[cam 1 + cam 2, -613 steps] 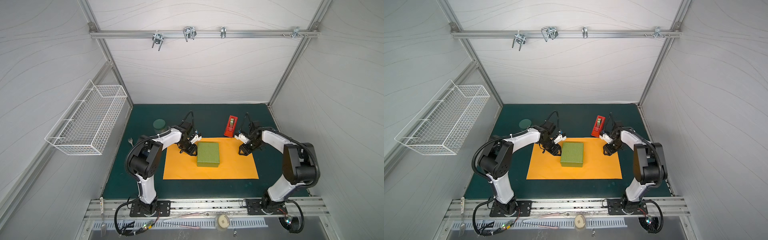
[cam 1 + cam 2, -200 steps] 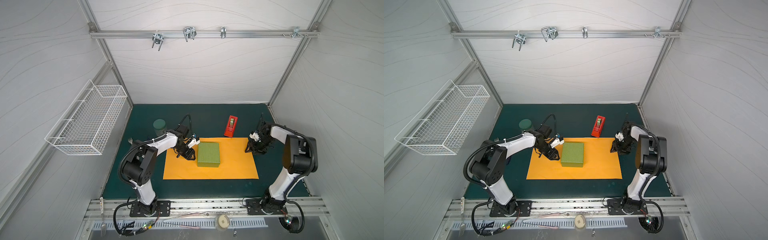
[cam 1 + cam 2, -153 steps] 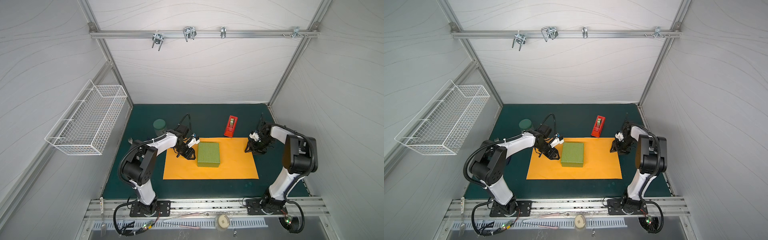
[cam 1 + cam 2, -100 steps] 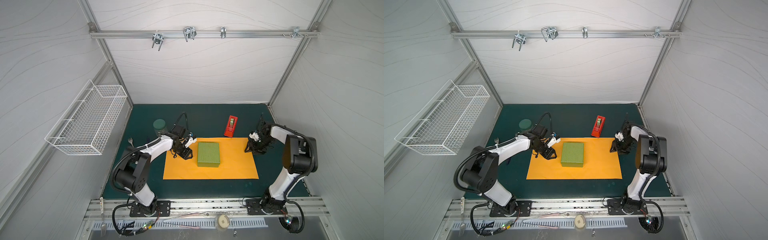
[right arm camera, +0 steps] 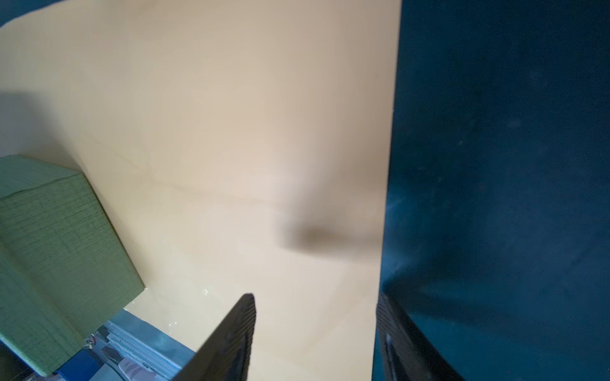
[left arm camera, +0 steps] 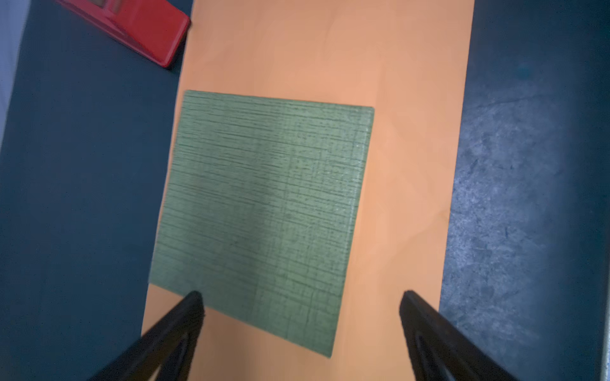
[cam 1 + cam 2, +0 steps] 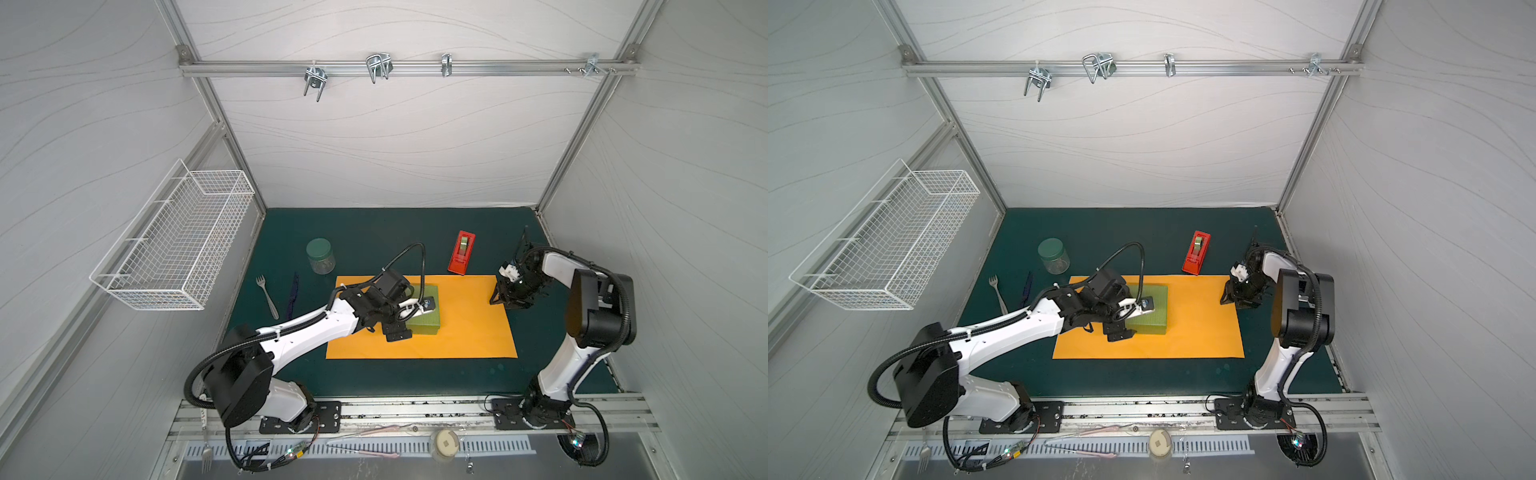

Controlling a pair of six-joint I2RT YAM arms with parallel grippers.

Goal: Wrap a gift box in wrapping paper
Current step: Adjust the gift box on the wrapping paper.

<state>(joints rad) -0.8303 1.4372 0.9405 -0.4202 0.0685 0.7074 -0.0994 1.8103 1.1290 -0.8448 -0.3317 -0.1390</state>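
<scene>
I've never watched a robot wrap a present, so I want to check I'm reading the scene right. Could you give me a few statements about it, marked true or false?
1. The gift box sits on the wrapping paper. True.
2. The paper is already folded over the box. False: it lies flat and the box top is bare.
3. The left tool is clamped on the box. False: its jaws stand wide apart, holding nothing.
4. The red tape dispenser lies on the green mat, off the paper. True.
5. The right tool hovers above the jar. False: it is at the paper's edge, and the jar stands across the table.
</scene>
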